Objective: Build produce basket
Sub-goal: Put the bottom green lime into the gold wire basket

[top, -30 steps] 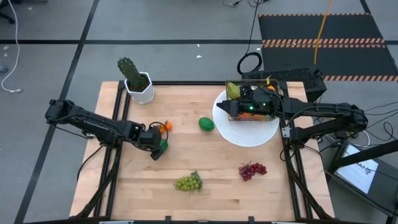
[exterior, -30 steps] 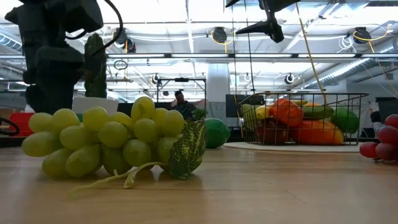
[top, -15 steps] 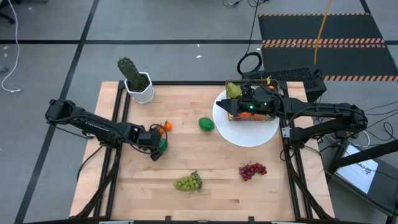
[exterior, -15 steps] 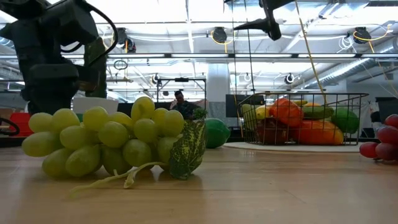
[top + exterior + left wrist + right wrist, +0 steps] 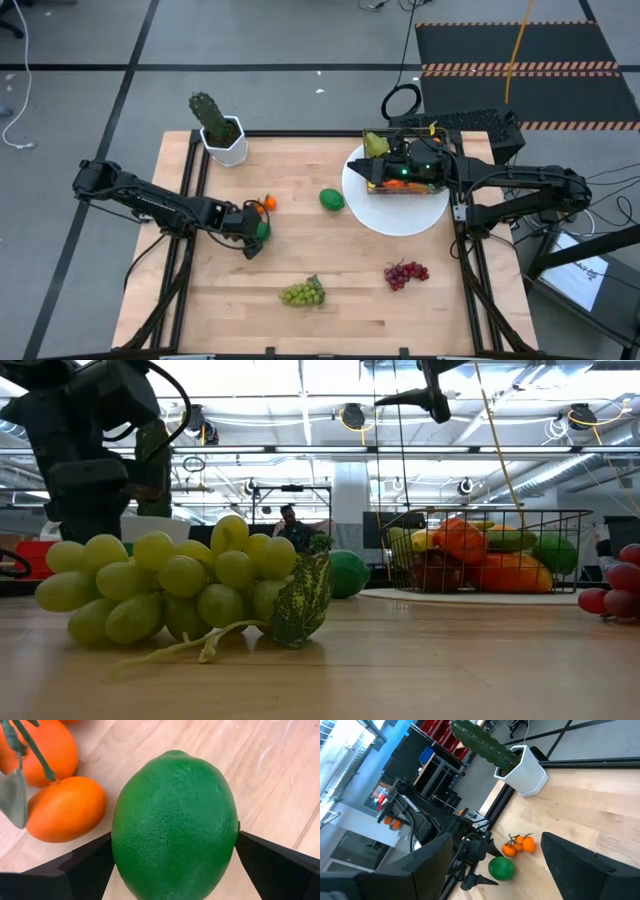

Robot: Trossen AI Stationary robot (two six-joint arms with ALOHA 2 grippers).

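My left gripper (image 5: 258,232) is open around a green lime (image 5: 175,810) at the table's middle left, right beside a small bunch of oranges (image 5: 265,203). The wire basket (image 5: 405,172) stands on a white plate (image 5: 398,218) at the far right and holds several fruits (image 5: 470,555). My right gripper (image 5: 495,845) is open and empty above the basket. On the table lie another green fruit (image 5: 331,199), green grapes (image 5: 303,293) and purple grapes (image 5: 406,273). My left gripper has the lime between its two open fingers, one on each of the lime's opposite sides (image 5: 122,845), about its widest part. The fingers slant in from the table's left side. The lime rests on the table.
A potted cactus in a white pot (image 5: 218,128) stands at the far left corner. The oranges (image 5: 60,805) lie close against the lime. Bare wood lies between the grapes and the table's near edge.
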